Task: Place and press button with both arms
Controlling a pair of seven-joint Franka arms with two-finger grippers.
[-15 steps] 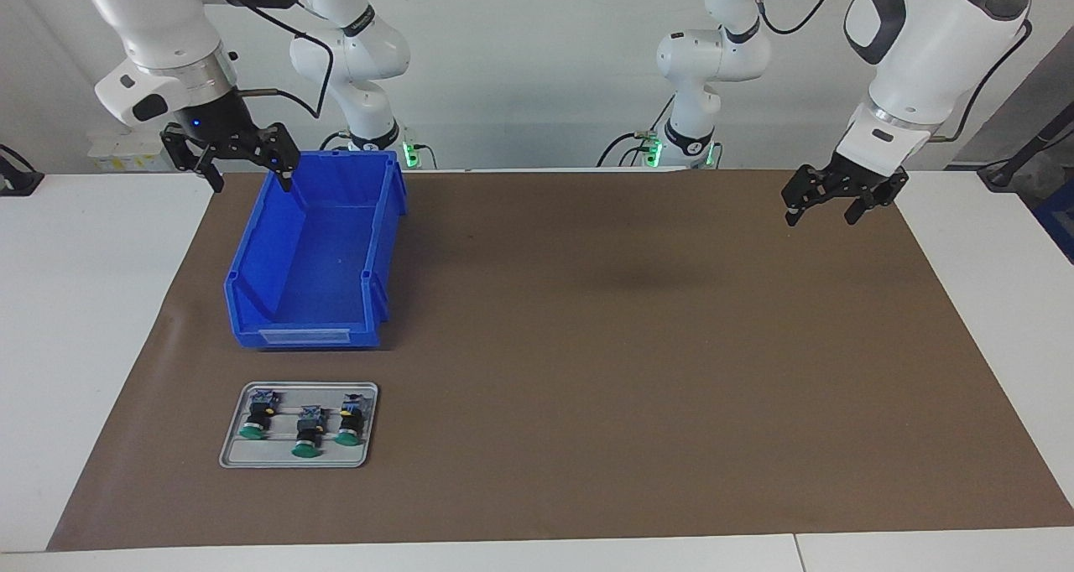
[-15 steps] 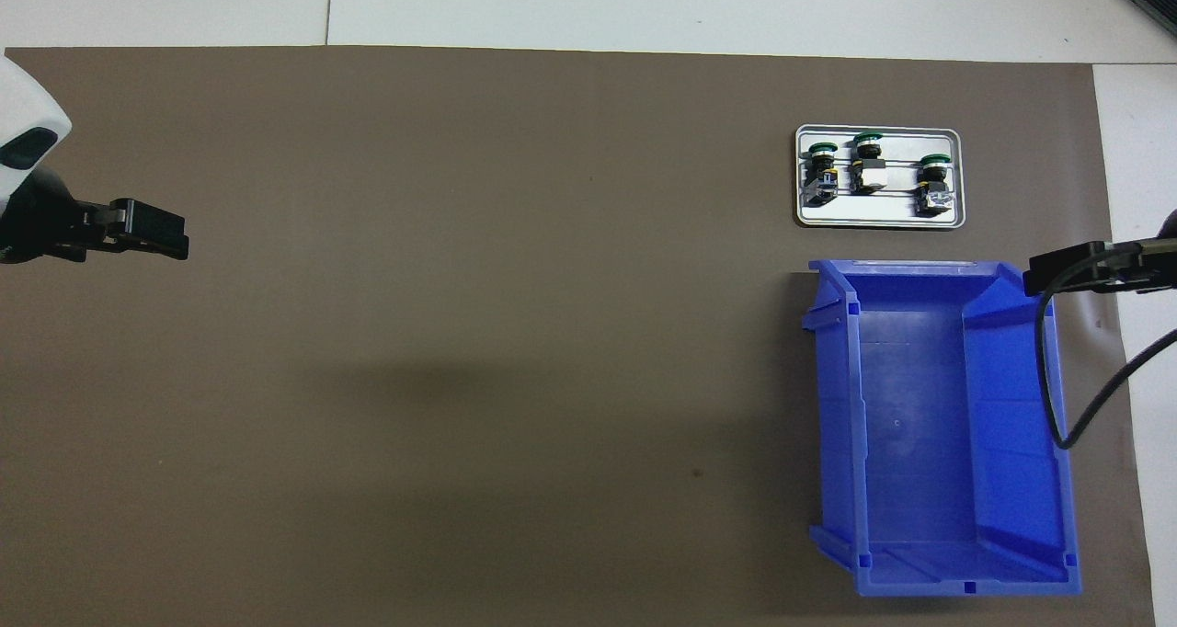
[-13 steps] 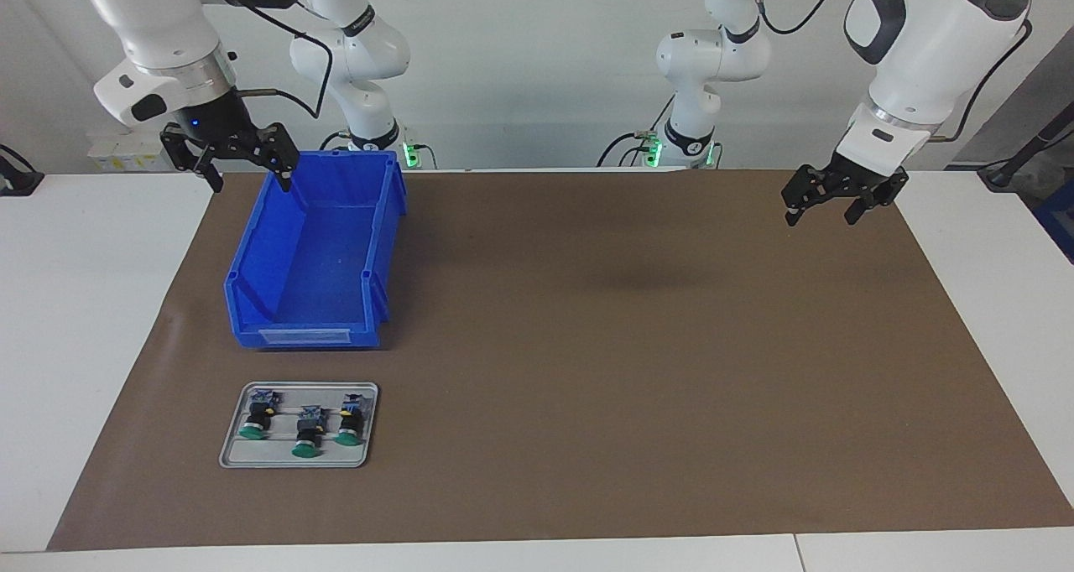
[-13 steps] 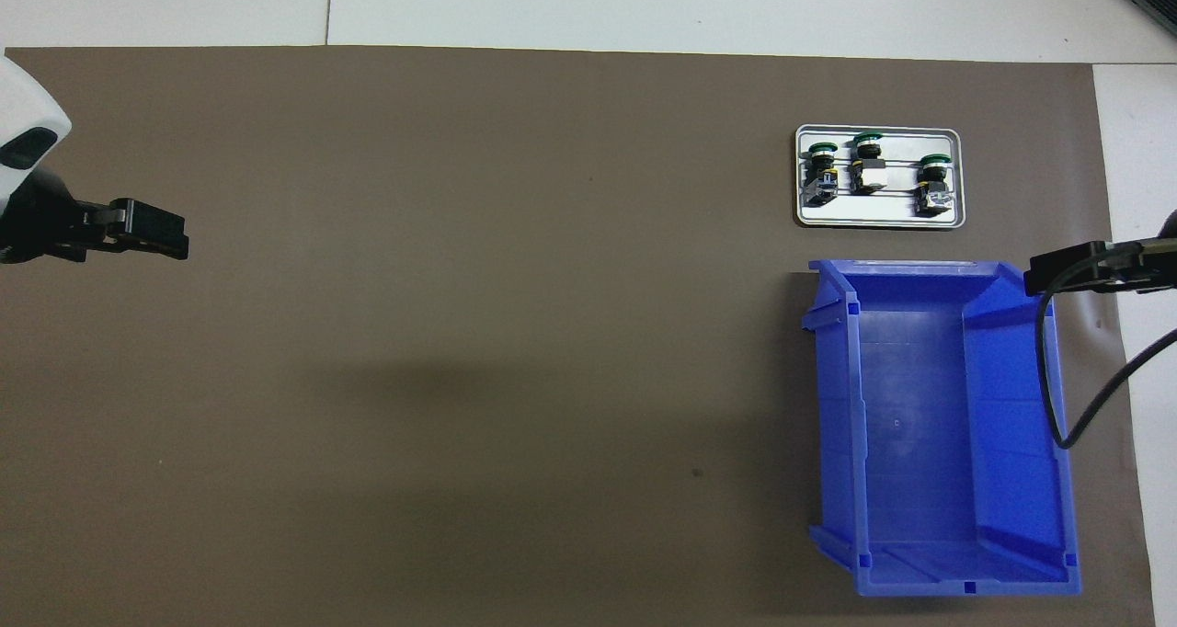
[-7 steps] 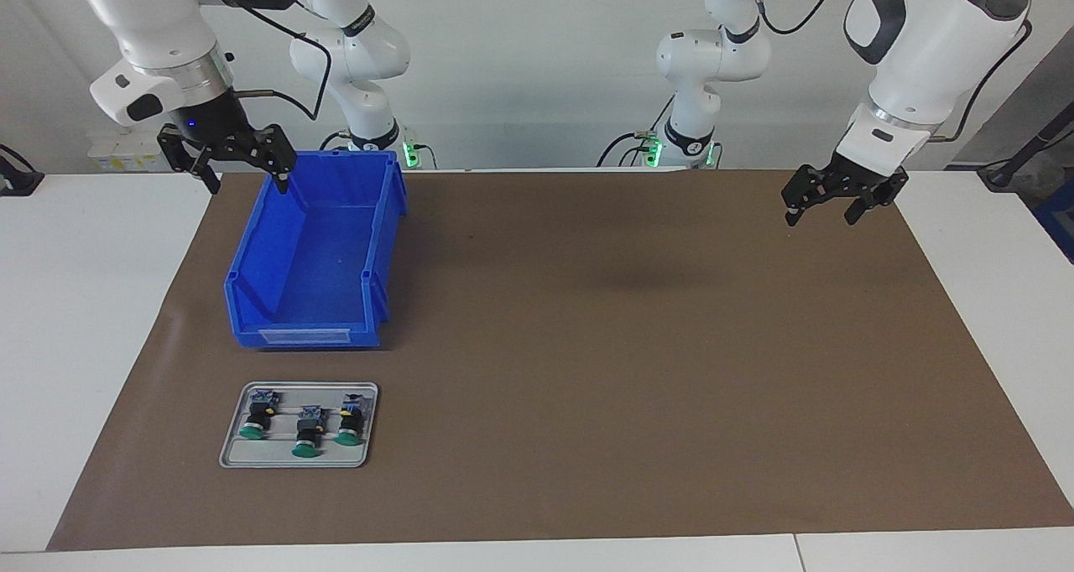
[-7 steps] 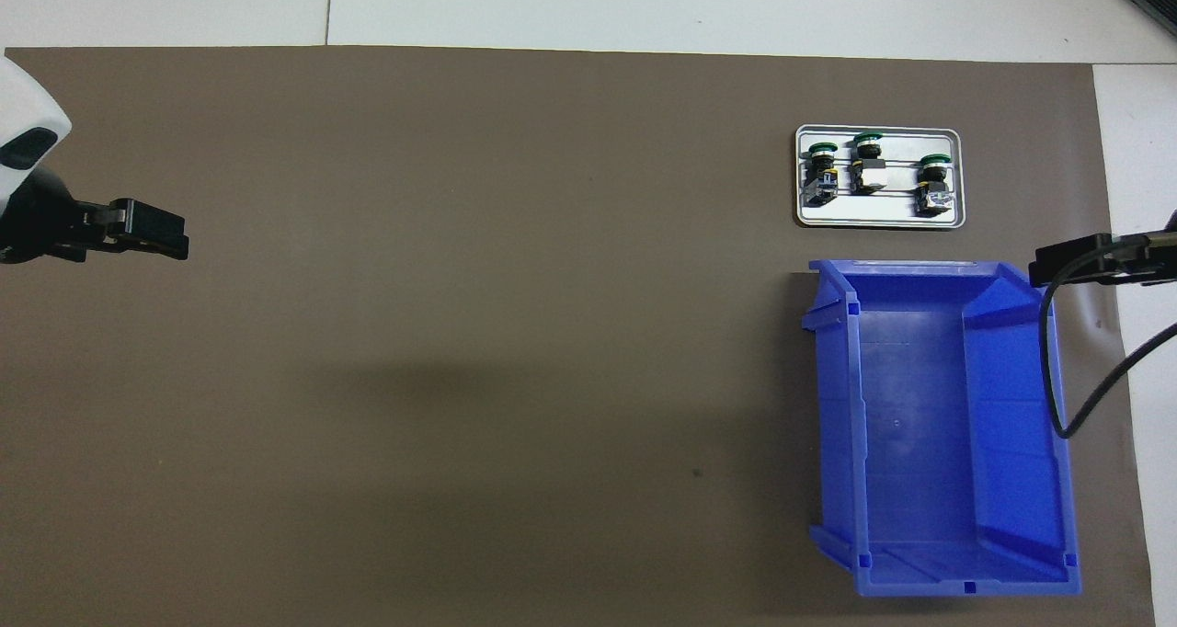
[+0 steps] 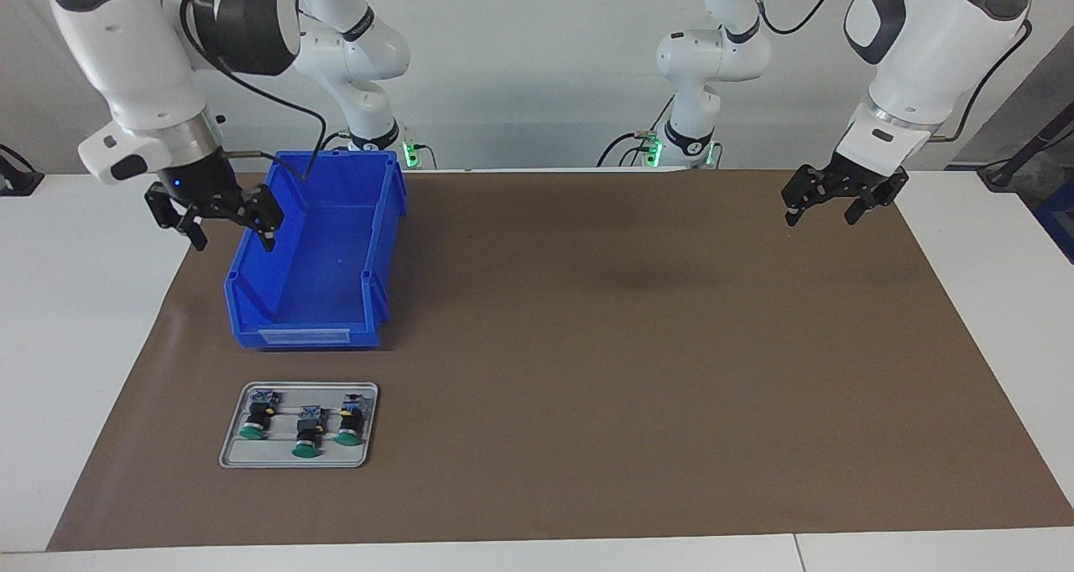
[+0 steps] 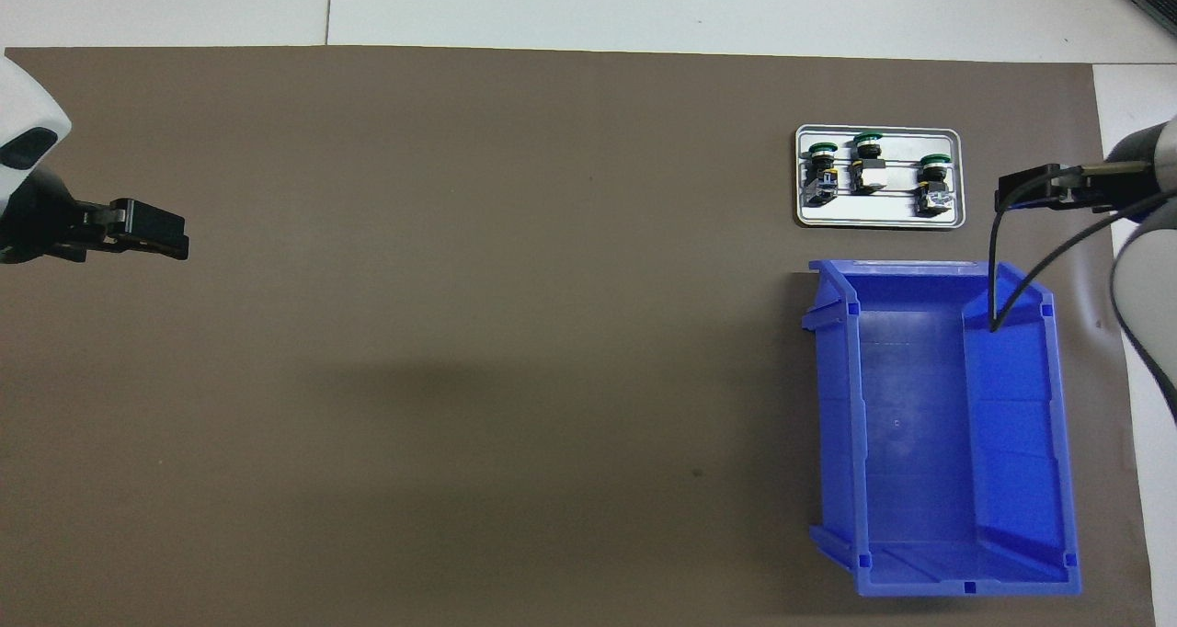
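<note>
On the brown mat (image 7: 587,345), toward the right arm's end of the table, sits a small grey tray (image 7: 232,455) with three green-capped push-buttons lying on their sides. I count the one nearest the table edge (image 7: 254,418), the middle one (image 7: 308,434) and the third (image 7: 351,423). None has been picked up, so I think the job has not really begun.

Each button lies with its long way pointing to and from the robots. The green cap points away from them and the bluish base points toward them.

Between the tray and the robots stands a blue bin (image 7: 382,245) with nothing in it.

My right gripper (image 7: 220,221) hangs in the air just past the bin's outer wall, and its fingers are spread wide with nothing between them. In the overhead view the right gripper (image 8: 1034,188) sits just beside the tray. The buttons lie farther out from the robots than the bin, so I judge the claw must go on over the tray and then come down.

My left gripper (image 7: 824,201) waits over the mat at its own end of the table, well apart from the tray. Its fingers are spread too and hold nothing.

I think the right arm is much the nearer one. To pinch a button across its black body, the claw should close across the long way, not along it.
</note>
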